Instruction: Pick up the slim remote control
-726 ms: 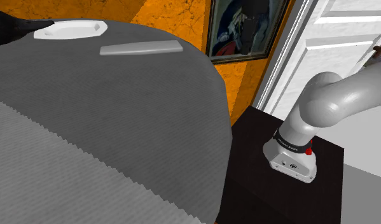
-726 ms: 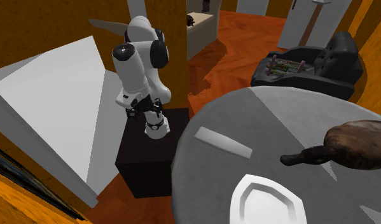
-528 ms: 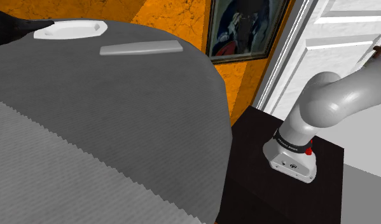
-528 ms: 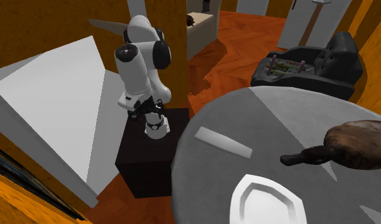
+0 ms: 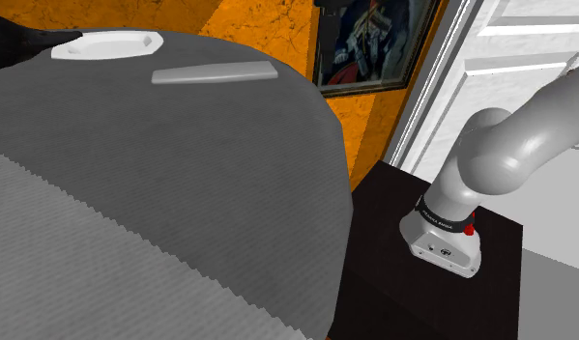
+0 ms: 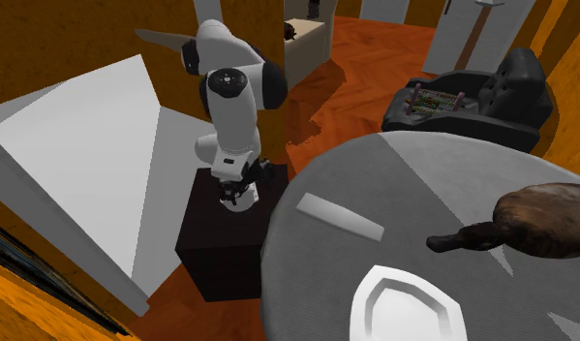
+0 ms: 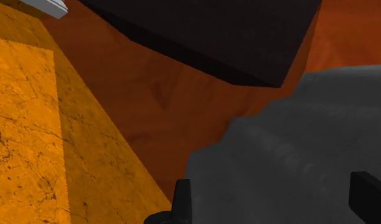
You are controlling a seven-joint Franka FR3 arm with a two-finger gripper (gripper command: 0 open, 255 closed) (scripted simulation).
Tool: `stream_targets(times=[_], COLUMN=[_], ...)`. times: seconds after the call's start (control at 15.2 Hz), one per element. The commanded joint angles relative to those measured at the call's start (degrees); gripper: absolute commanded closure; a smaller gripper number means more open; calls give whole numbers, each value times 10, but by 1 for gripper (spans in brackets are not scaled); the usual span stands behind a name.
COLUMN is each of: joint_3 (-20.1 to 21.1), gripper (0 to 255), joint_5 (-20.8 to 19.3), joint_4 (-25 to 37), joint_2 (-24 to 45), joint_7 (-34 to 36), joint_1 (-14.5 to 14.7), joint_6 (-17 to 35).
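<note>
**A:** Which step is this?

**B:** The approach, and barely begun. The arm (image 6: 234, 107) is bunched over its stand (image 6: 220, 242). The tool (image 7: 276, 205) points down past the stand toward the orange floor, its fingers apart with nothing between them.

**A:** And the slim remote control (image 5: 214, 74)?

**B:** It lies flat on the grey bench (image 5: 181, 174), near the rim on the arm's side, untouched and well apart from the tool (a white dish (image 5: 107, 44) sits near it).

**A:** What does the next move call for?

**B:** By my judgement, a long reach out over the bench. Then the tool has to turn so its fingers straddle the remote's narrow width before it comes down.

**A:** Anything different from half a second ago?

**B:** In the second exterior view, the arm's upper joints have swung round toward the bench. The remote lies where it did.
</note>
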Motion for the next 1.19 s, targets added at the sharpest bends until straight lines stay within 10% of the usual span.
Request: stream_targets(times=[0.0, 1.12], joint_3=[12, 130], gripper=[0, 0], joint_5=[-1, -72], joint_4=[39, 415], joint_2=[37, 334], joint_7=[-9, -51], joint_1=[10, 106], joint_6=[4, -40])
